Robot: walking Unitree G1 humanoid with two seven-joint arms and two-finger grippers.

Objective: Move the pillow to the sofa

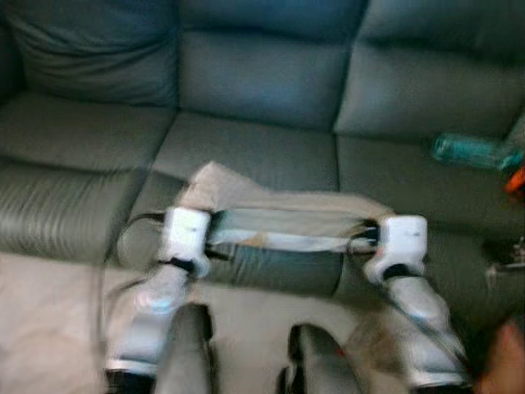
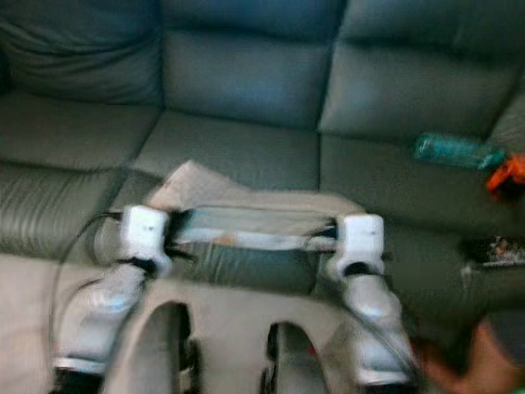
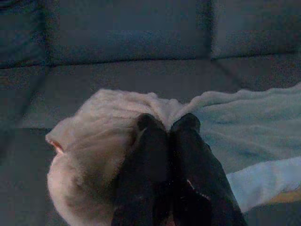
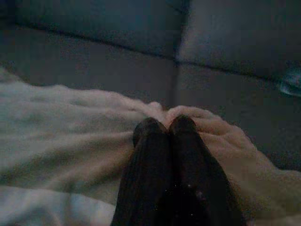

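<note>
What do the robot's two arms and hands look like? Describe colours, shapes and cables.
Both arms are silver-grey and rounded, each ending in a boxy white wrist block with a black joint below it. A thin black cable loops beside the left arm, and another runs along the right arm. The left hand and right hand each have two long black fingers with rounded tips.

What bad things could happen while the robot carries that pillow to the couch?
1. The left gripper and right gripper each pinch just a small bunch of the pillow fabric, so an end might slip free.
2. The pillow sags between the arms over the sofa front edge and could snag there.
3. A bottle lies on the right seat; a pillow set down too far that way may knock it.
</note>
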